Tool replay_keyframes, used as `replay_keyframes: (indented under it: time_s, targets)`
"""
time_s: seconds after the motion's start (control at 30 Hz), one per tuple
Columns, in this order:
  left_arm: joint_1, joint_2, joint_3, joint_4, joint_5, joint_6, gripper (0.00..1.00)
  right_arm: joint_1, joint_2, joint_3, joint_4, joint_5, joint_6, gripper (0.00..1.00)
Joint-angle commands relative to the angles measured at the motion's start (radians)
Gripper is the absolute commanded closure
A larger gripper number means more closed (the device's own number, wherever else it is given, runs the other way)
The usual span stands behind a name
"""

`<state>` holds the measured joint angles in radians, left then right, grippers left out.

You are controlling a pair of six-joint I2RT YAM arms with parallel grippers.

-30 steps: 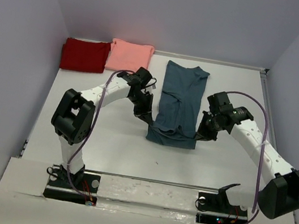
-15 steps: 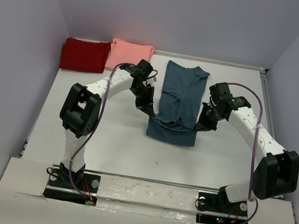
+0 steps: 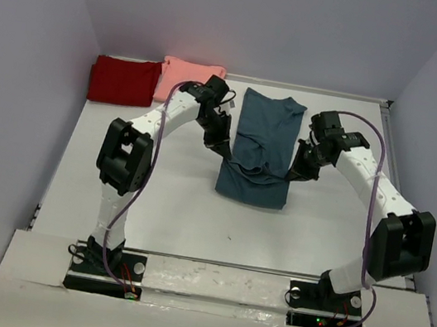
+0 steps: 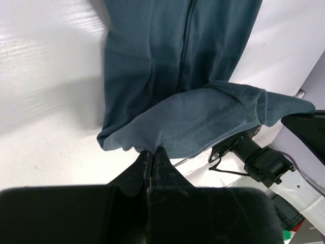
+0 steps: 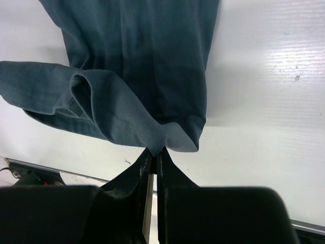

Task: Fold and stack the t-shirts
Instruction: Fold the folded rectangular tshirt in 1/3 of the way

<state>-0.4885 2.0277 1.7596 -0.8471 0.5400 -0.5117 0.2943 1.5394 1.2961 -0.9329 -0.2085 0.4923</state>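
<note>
T-shirts are seen side by side at the far edge of the desk, left of the left jaws: a dark red t-shirt and, just beside it on the right, a salmon-pink t-shirt. The left jaws are clenched on the left corner of the near hem of the teal-blue t-shirt. The hem is held raised between the two pairs of jaws, and the rest of the shirt is spread flat beyond them. The right jaws are clenched on the right corner of the same hem.

arms: white links, black joints | cables: purple | jaws: black
</note>
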Motion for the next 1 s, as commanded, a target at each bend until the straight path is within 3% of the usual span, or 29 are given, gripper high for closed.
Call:
replay_keyframes:
  time_s: [0.0, 0.7, 0.97]
  targets:
    - [0.007, 0.019, 0.086, -0.049, 0.006, 0.022, 1.00, -0.012, 0.018, 0.061, 0.028, -0.014, -0.029, 1.00]
    - [0.048, 0.095, 0.189, -0.063, 0.014, 0.024, 1.00, -0.067, 0.097, 0.138, 0.028, -0.032, -0.075, 1.00]
    - [0.053, 0.170, 0.311, -0.104, -0.003, 0.021, 1.00, -0.086, 0.133, 0.175, 0.023, -0.045, -0.093, 1.00]
